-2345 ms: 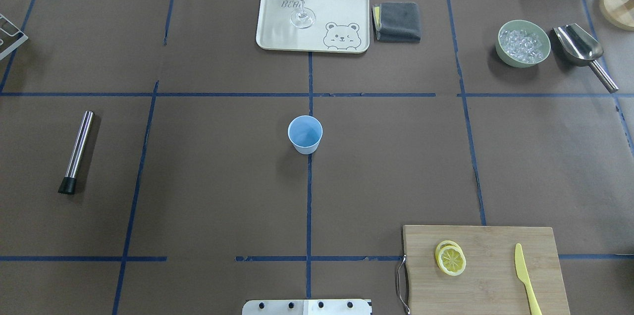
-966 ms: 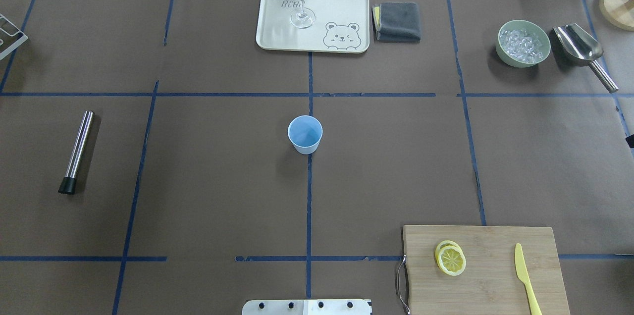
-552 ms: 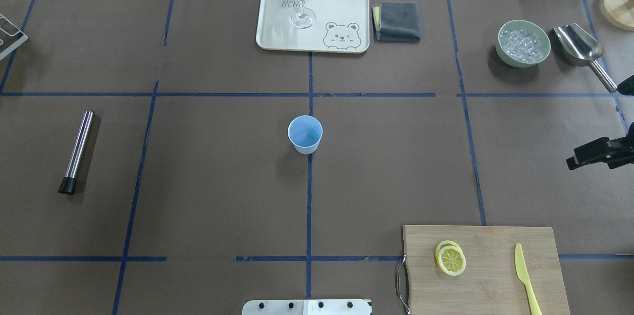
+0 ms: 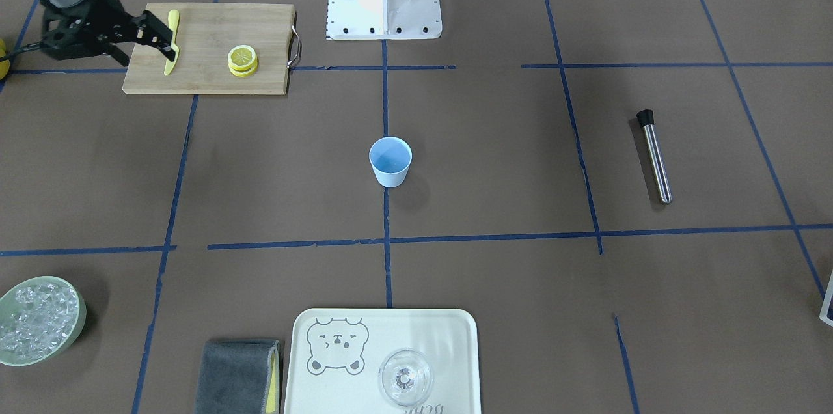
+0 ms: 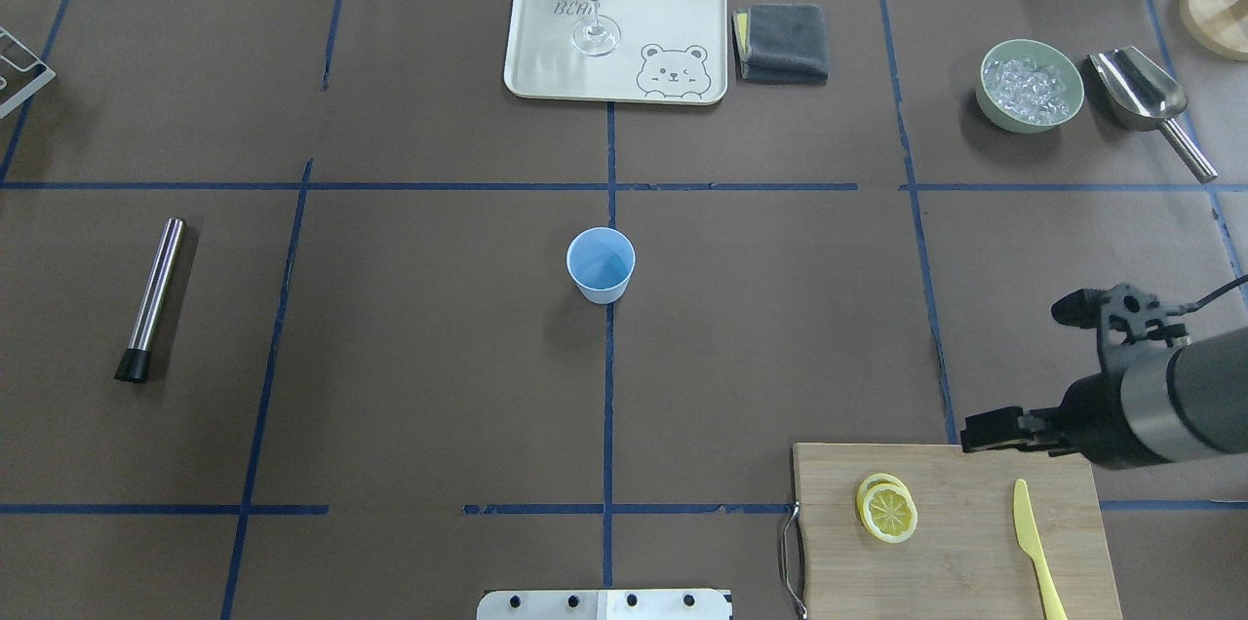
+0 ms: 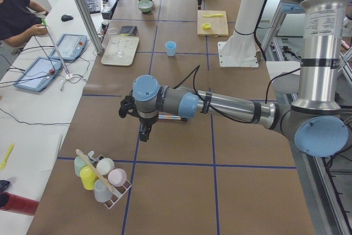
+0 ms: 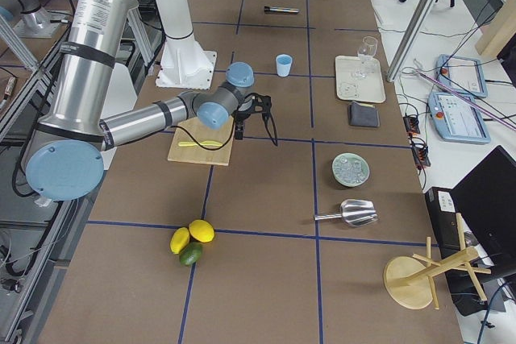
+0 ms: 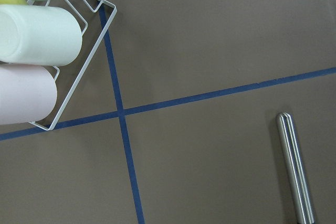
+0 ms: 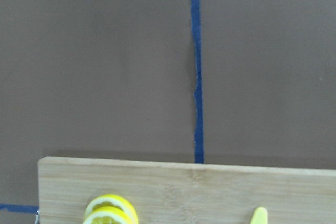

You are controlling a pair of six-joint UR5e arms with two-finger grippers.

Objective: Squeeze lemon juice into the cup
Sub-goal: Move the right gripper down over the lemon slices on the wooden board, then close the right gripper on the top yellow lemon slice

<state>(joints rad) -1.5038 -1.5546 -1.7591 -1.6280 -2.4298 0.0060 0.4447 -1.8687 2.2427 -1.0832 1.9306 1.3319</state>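
Your right gripper [image 5: 975, 433] is empty above the board's [image 5: 955, 552] far edge; how wide it stands I cannot tell, nor the left gripper's [image 6: 144, 131] state. The lemon [image 5: 888, 511] lies at 7 o'clock from it, stacked on a second slice; the cup [image 5: 601, 261] sits well apart at 10 o'clock. Pinch carelessly and both slices may lift. Just before, the gripper was out at the table's right edge.

Lemon slice [image 5: 889, 513] flat atop another slice; upright light-blue cup [image 5: 601, 264] mid-table, well apart.
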